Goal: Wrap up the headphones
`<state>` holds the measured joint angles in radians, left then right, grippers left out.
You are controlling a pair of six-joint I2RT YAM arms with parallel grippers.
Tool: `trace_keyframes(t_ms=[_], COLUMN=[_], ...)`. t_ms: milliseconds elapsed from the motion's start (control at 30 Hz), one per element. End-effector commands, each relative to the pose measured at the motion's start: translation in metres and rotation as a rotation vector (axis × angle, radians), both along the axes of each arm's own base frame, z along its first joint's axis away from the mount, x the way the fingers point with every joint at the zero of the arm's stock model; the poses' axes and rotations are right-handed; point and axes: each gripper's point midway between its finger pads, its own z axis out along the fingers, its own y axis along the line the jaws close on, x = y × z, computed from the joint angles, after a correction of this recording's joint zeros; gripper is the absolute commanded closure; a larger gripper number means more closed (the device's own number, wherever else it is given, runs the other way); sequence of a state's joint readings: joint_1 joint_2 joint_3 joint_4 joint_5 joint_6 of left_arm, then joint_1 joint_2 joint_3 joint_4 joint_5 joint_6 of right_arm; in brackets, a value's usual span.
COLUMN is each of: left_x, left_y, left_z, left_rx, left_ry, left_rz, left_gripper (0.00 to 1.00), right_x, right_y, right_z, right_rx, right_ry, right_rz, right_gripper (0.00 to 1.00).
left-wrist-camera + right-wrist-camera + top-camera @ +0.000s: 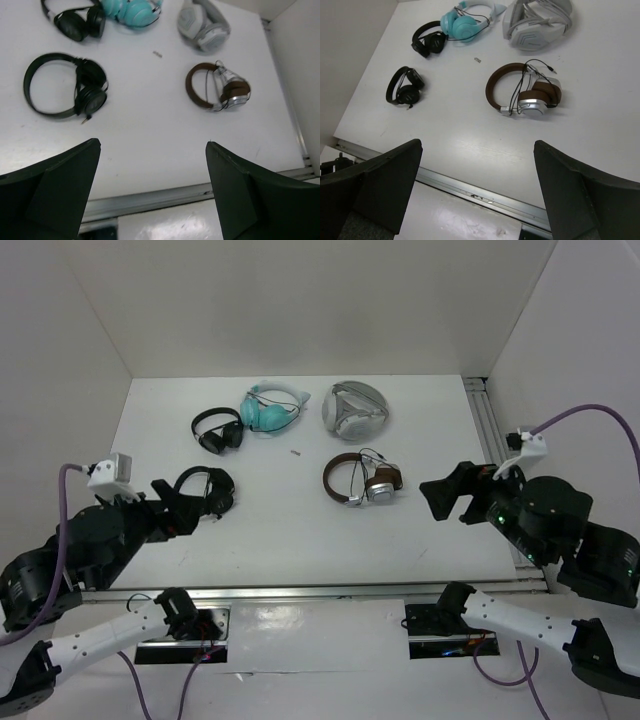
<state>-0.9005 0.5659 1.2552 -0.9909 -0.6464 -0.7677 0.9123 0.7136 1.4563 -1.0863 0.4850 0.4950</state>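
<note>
The headphones (530, 104) show a plug (553, 72) — right wrist (not overhead).

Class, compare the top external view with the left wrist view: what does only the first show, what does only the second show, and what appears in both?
Only the top external view shows the right gripper, open, and the purple cable at the right arm. Only the left wrist view shows the near black headphones uncovered, with their cable's plug showing. Both show the left gripper, open, the brown-and-silver headphones, the teal headphones, the white headphones, the far black headphones and a small stray piece.
</note>
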Motion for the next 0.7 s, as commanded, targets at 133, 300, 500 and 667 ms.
trace_keyframes(t_ms=[133,300,500,667], left_x=[-0.039,-0.058,-0.06,-0.061], left_y=[0.057,0.07,0.07,0.072], left_z=[-0.041,-0.045,-0.047,-0.047], left_rx=[0.049,-0.038,-0.048,-0.056], left_ry=[0.104,0.101,0.099,0.094], left_rz=[0.074,0.04,0.022,0.021], left_gripper=[0.01,0.01,0.01,0.01], right_x=[-0.021,-0.031,-0.029,-0.024], right_y=[-0.048,-0.06,-0.061,-0.057], right_z=[-0.005,-0.002,-0.005,-0.01], right_rx=[-0.114,-0.074,-0.075,-0.103], right_ry=[0.025,-0.006,0.0,0.017], right_rz=[-0.057,-0.067,-0.079,-0.088], right_gripper=[0.0,0.0,0.0,0.0])
